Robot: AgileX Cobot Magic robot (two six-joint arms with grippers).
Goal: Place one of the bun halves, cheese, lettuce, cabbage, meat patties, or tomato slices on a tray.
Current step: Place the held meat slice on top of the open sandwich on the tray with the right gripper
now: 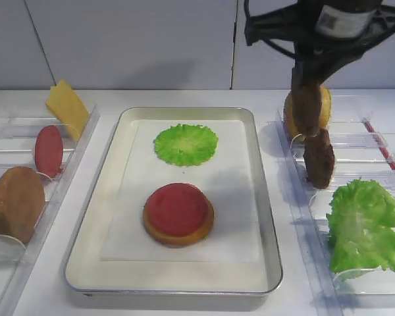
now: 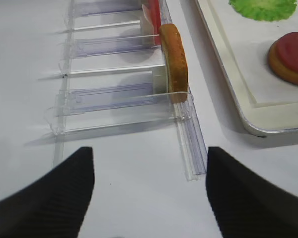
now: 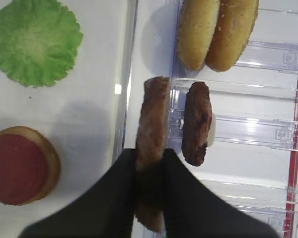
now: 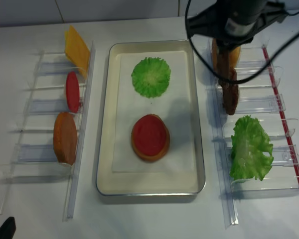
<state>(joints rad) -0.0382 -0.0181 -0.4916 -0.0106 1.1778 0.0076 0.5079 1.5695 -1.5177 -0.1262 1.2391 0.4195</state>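
1. The tray [image 1: 263,217] has a shiny silver metal rim and a matt cream inside, lined with flat white paper [image 1: 243,230].
2. The racks [image 1: 355,141] on the left and right are clear, glossy plastic.
3. The meat patties [image 3: 154,124] look rough, grainy and dull brown.
4. The bun halves [image 3: 216,29] are finely textured and matt.
5. The tomato slices [image 1: 176,209] are smooth with a faint sheen.
6. The lettuce [image 1: 365,227] is crinkled and ruffled.
7. The cheese [image 1: 67,105] is flat and smooth.
8. The table [image 2: 139,198] is plain matt white.

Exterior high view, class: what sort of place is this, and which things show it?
Probably a lab bench set up as a burger-assembly station: a white table with a metal tray, clear racks holding ingredients, and a robot hand gripping a meat patty.
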